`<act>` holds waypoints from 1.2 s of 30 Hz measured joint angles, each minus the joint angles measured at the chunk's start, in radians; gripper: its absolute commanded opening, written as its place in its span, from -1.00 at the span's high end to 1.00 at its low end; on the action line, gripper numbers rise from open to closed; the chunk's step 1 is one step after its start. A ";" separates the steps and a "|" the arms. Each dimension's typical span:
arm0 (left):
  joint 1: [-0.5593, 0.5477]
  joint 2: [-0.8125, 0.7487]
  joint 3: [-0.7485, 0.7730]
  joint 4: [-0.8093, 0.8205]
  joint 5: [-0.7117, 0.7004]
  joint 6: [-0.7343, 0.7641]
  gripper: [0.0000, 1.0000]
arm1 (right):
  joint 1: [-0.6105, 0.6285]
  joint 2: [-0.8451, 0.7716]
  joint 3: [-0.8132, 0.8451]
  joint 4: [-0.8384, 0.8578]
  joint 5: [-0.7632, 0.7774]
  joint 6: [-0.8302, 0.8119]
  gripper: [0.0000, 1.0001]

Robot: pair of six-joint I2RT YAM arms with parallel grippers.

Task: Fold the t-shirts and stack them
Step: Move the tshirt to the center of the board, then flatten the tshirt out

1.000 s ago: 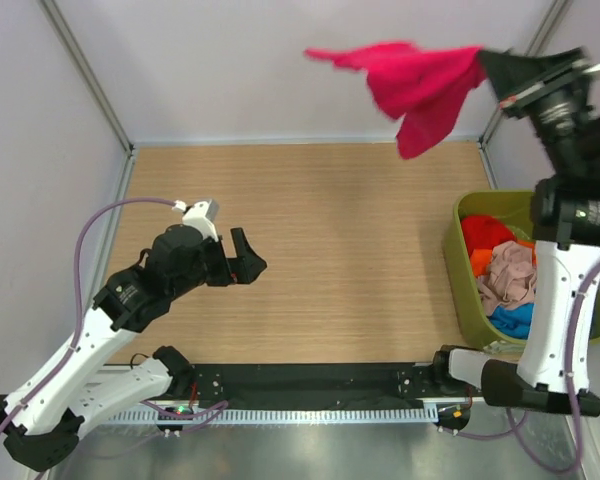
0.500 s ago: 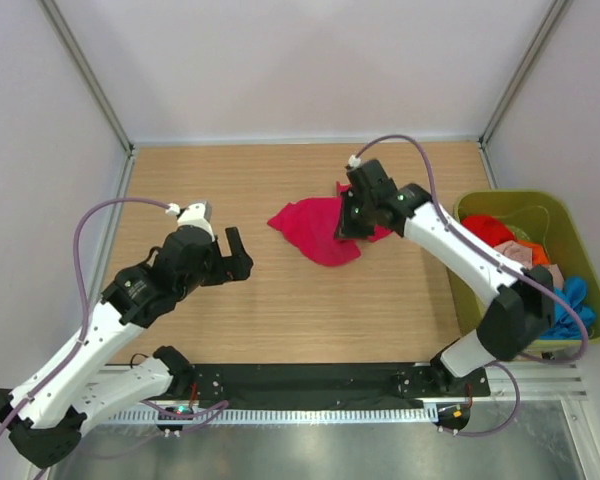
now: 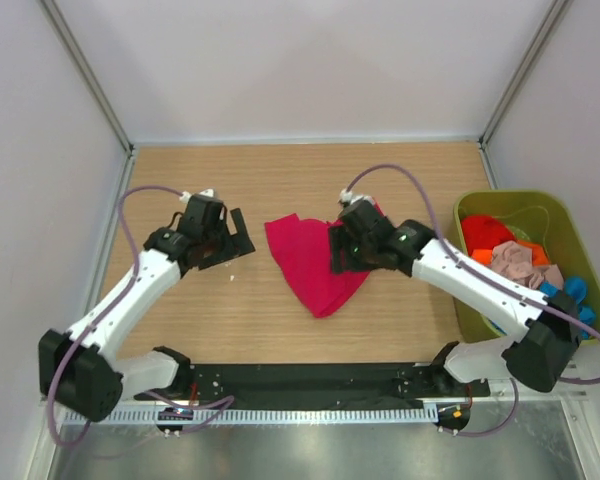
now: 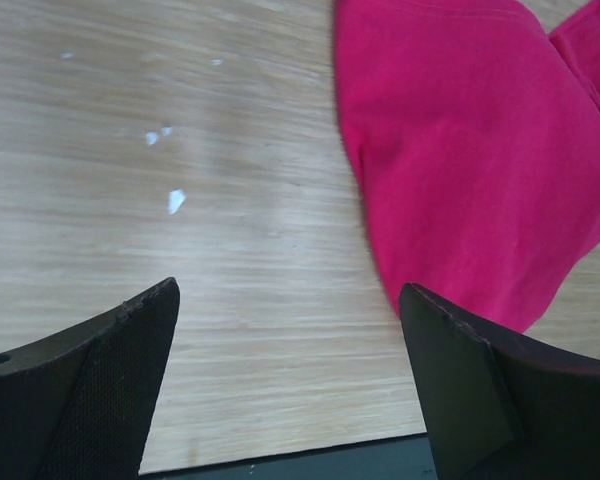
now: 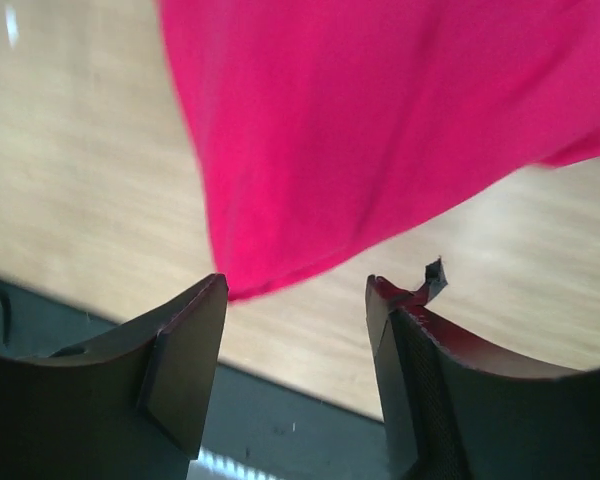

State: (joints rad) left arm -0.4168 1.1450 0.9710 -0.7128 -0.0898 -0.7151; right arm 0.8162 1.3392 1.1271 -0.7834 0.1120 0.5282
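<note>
Sizing up the spread, I find the red shirt [image 3: 315, 265] crumpled on the bench [image 3: 280, 170], long axis running far-to-near. It lies partly under my right tool [image 3: 338, 252], whose jaws are parted and grip nothing. My left tool [image 3: 232, 243], spread wide over bare wood, has it just to its right. Beyond the right tool, the other shirts [image 3: 510, 265] sit in the tub [image 3: 454, 250]. No writing shows.

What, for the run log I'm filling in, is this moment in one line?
crimson t-shirt: crumpled on table | left pincer: open, empty | right pincer: open, above shirt | other t-shirts: in tub
</note>
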 measured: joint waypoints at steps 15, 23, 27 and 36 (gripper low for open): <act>-0.046 0.626 0.284 0.208 0.163 0.021 -0.58 | -0.511 0.546 0.441 0.096 0.002 -0.104 -0.15; -0.046 0.769 0.381 0.189 0.137 0.030 -0.58 | -0.547 0.729 0.576 0.116 0.002 -0.188 -0.18; -0.046 0.812 0.397 0.178 0.124 0.043 -0.55 | -0.562 0.813 0.646 0.140 0.001 -0.226 -0.17; -0.046 0.843 0.446 0.153 0.056 0.046 0.55 | -0.571 0.901 0.648 0.176 0.014 -0.265 -0.14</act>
State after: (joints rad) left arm -0.4625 1.9881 1.4174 -0.5598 -0.0334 -0.6689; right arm 0.2447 2.2402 1.7748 -0.6075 0.1261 0.2634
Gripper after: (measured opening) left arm 0.368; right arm 0.588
